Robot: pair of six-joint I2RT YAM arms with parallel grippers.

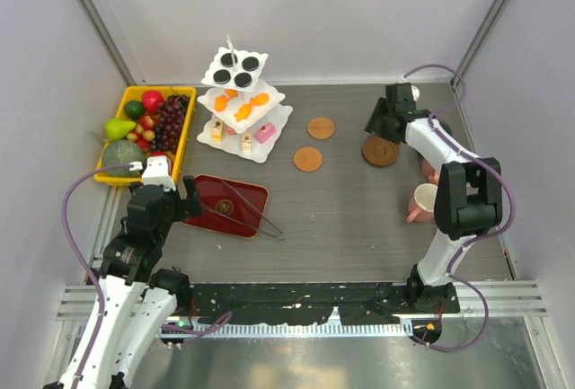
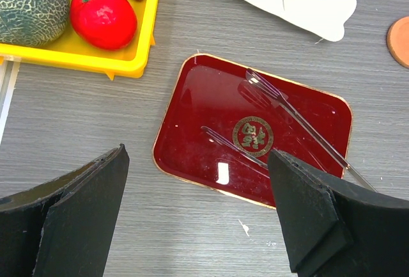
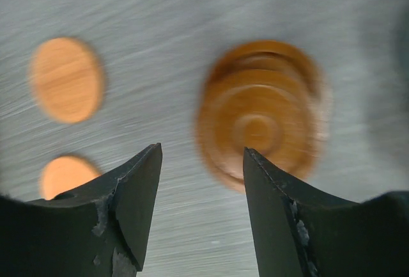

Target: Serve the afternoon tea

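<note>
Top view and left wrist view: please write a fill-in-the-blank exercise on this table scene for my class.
1. The tongs lie on a tray coloured ____.
2. The top tier of the stand holds ____ black pastries.
3. The fruit tray is ____.
4. The left gripper is ____.
Missing words: red; four; yellow; open.
</note>
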